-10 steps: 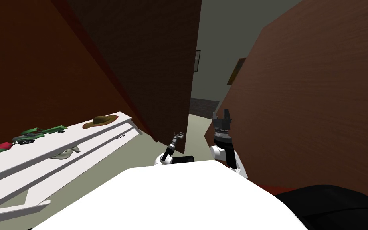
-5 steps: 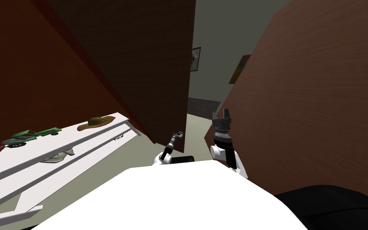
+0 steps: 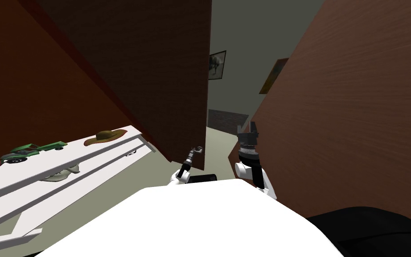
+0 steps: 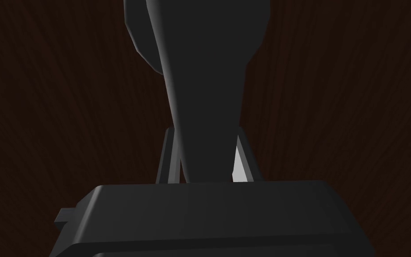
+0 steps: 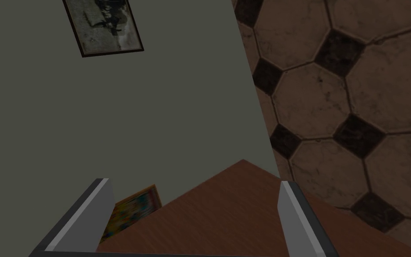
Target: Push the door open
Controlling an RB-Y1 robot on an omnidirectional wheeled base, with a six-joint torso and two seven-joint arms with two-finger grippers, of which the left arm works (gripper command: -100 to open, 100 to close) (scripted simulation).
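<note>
The door (image 3: pixel 155 67) is a dark brown wood-grain slab standing ajar, with its free edge near the picture's middle. My left gripper (image 3: pixel 196 150) is at that edge, low down. In the left wrist view it (image 4: pixel 205 138) is shut on the dark lever handle (image 4: pixel 204 67), with the fingers (image 4: pixel 241 163) pressing its sides and the door's dark face (image 4: pixel 343 98) right behind. My right gripper (image 3: pixel 248 133) is raised beside a brown panel (image 3: pixel 356 111) on the right. Its fingers (image 5: pixel 300 218) stand open with nothing between them.
A white two-tier shelf (image 3: pixel 111 154) runs along the left and carries a brown hat (image 3: pixel 105 136), a green toy truck (image 3: pixel 33 151) and other small things. Through the gap I see a grey wall with a framed picture (image 3: pixel 216 65) and pale floor (image 3: pixel 220 138).
The whole view has shifted slightly with my own move. The gap between the door's edge and the right panel is wider, showing more of the framed picture. Both grippers keep their places.
</note>
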